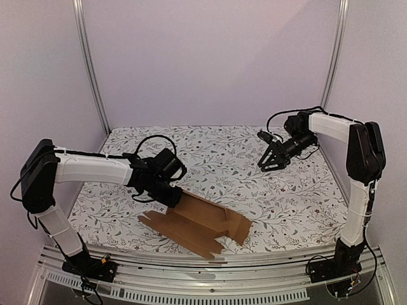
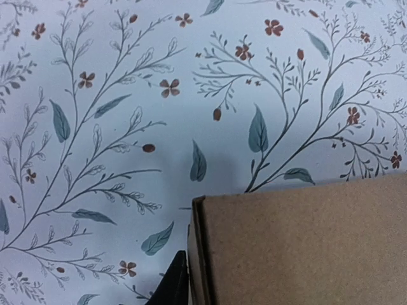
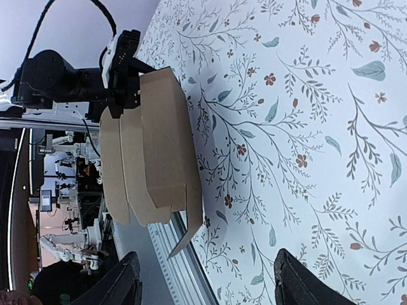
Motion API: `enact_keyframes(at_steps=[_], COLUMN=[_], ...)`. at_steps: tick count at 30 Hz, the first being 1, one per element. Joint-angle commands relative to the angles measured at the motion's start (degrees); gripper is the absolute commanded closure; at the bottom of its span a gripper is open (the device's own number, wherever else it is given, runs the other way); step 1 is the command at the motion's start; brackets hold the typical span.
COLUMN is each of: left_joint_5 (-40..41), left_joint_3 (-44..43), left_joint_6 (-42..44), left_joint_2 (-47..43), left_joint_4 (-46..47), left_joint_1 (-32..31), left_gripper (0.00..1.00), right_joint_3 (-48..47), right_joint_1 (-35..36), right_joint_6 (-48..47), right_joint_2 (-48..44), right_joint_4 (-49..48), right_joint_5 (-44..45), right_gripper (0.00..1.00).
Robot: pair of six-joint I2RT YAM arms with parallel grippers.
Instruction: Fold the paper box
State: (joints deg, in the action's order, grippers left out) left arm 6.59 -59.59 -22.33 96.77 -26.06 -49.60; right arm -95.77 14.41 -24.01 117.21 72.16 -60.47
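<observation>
The paper box [image 1: 197, 222] is brown cardboard, partly folded, lying near the table's front edge with its flaps spread toward the front. My left gripper [image 1: 166, 190] is at the box's upper left end. In the left wrist view one black fingertip [image 2: 175, 283] rests against the folded edge of the box [image 2: 305, 248]; the other finger is hidden behind the cardboard. My right gripper [image 1: 270, 164] hangs open above the back right of the table, well away from the box [image 3: 152, 146]. Its fingers stand wide apart around bare cloth [image 3: 206, 279].
A floral cloth [image 1: 254, 165] covers the table. A metal rail [image 1: 210, 264] runs along the near edge, and one box flap [image 3: 191, 235] juts over it. White walls and two metal posts [image 1: 92, 70] close in the back and sides.
</observation>
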Motion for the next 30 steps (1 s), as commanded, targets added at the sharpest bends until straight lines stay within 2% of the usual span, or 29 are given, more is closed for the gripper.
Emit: enact_keyframes(at_steps=[1, 5, 7, 11, 17, 20, 24, 30], left_joint_5=[-6.14, -7.63, -6.88, -3.48, -1.95, 0.63, 1.75, -6.02], left_joint_3=[-3.11, -7.14, -10.03, -13.92, -15.5, -12.68, -8.49, -5.57], left_joint_6=[-5.03, -5.21, -4.47, -2.48, 1.22, 5.39, 7.65, 8.67], left_joint_2=[0.51, -0.08, -0.01, -1.35, -4.63, -9.02, -13.13, -11.89], left_joint_4=[-12.54, -13.98, -16.93, -20.96, -26.42, -24.35, -19.27, -4.81], left_joint_1=[3.92, 4.87, 5.17, 6.07, 5.69, 3.7, 4.21, 9.26], left_gripper=[0.79, 0.65, 0.63, 0.61, 0.59, 0.58, 0.55, 0.47], right_joint_3=[6.68, 10.59, 11.95, 14.42, 19.35, 23.13, 27.81, 27.58], right_joint_1=[0.77, 0.78, 0.86, 1.89, 8.24, 13.01, 21.55, 30.28], right_joint_6=[6.11, 6.31, 6.09, 5.78, 3.88, 4.74, 4.19, 3.11], right_joint_2=[-4.67, -8.22, -9.48, -11.37, -14.3, -18.27, -23.16, -18.56], right_joint_4=[-6.48, -7.76, -7.89, -8.95, -12.36, -16.57, -21.33, -22.79], right_joint_5=[9.68, 12.17, 12.13, 13.88, 17.62, 21.81, 29.4, 35.02], right_gripper=[0.3, 0.3, 0.3, 0.3, 0.3, 0.3, 0.31, 0.33])
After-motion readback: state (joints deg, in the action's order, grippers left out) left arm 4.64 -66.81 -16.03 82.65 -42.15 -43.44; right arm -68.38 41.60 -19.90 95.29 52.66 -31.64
